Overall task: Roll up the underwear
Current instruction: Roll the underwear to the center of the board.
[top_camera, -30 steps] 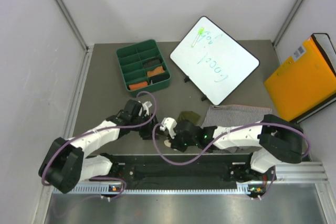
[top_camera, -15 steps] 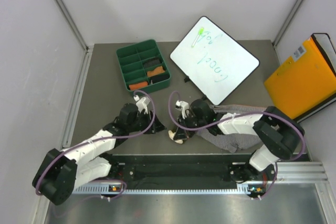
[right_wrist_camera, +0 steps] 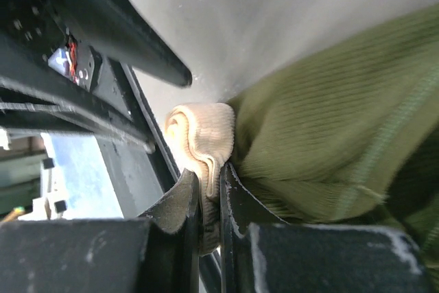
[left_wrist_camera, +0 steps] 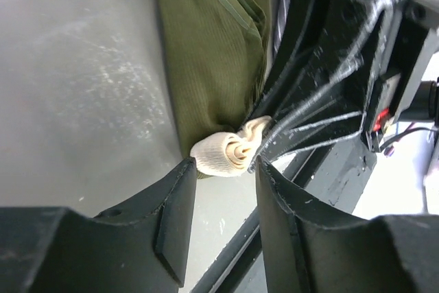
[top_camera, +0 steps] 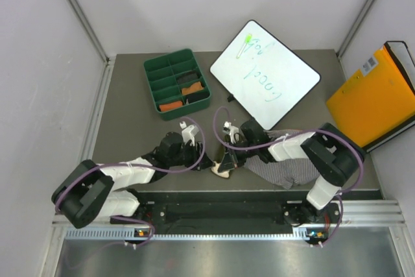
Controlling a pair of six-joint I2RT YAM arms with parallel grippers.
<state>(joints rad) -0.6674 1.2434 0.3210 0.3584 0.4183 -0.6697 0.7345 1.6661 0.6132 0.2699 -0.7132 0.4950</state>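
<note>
– Underwear [left_wrist_camera: 212, 53], olive, lies just on the near side of the whiteboard [top_camera: 264, 74]. Right claw [right_wrist_camera: 209, 193] is clamped on its rolled cream waistband [left_wrist_camera: 223, 154].
– Left claw [left_wrist_camera: 225, 173] is apart, just short of it. Risk: a sloppy handover, the waistband slips and unrolls.

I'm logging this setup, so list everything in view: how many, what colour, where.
olive underwear: one, olive green with cream waistband, front centre
striped underwear: one, grey-white, front right
tray: one, green, back left, holding orange and dark cloths
whiteboard: one, white, back centre
marker: one, green, on whiteboard
folder: one, orange, far right
table: one, grey, under everything
left end effector: one, black, open at the waistband
right end effector: one, black, shut on the waistband
</note>
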